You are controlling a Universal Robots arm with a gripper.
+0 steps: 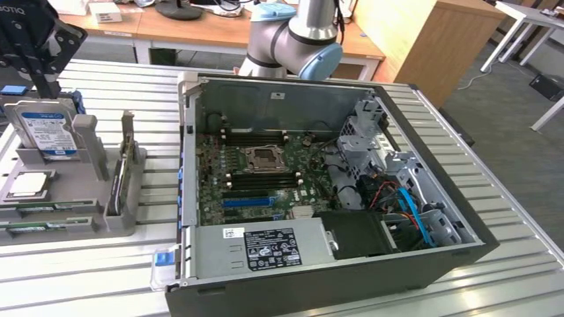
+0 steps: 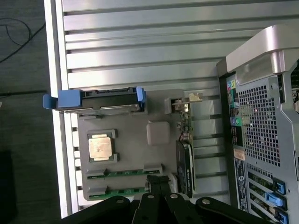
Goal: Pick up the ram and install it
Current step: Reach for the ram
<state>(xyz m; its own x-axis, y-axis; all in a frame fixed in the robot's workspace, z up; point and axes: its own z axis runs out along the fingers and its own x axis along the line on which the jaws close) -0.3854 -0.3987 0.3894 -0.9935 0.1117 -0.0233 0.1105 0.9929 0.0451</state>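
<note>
Gripper (image 2: 158, 179): closest to the wrist camera. Its two black fingers are pressed together with nothing between them, and the tips hang over the edge of the holder.
Ram (image 2: 124, 172): a green stick clipped on its long edge in the gray holder (image 2: 159, 133). One end is just beside the fingertips, and it is not gripped.
Second stick (image 2: 122, 191): lies alongside the first, with one end passing beneath the hand.
Why so placed: the end clips probably keep each stick upright at a known spot, thin edge up, so the fingers can pinch it.
Card (image 2: 184, 158): stands on edge right next to the hand and is the closest thing to bump.
Processor (image 2: 100, 147): lies flat in its pocket, a little beyond the sticks.
Hard drive (image 2: 96, 100): sits upright in blue rails, farther from the hand.
Computer case (image 1: 335, 284): lies open on the slatted table (image 1: 79, 277), well apart from the hand, with its near wall between the holder and the board.
Memory slots (image 1: 264, 173): sit beside the processor socket. Cables (image 1: 401, 205) and a drive cage crowd the far side.
</note>
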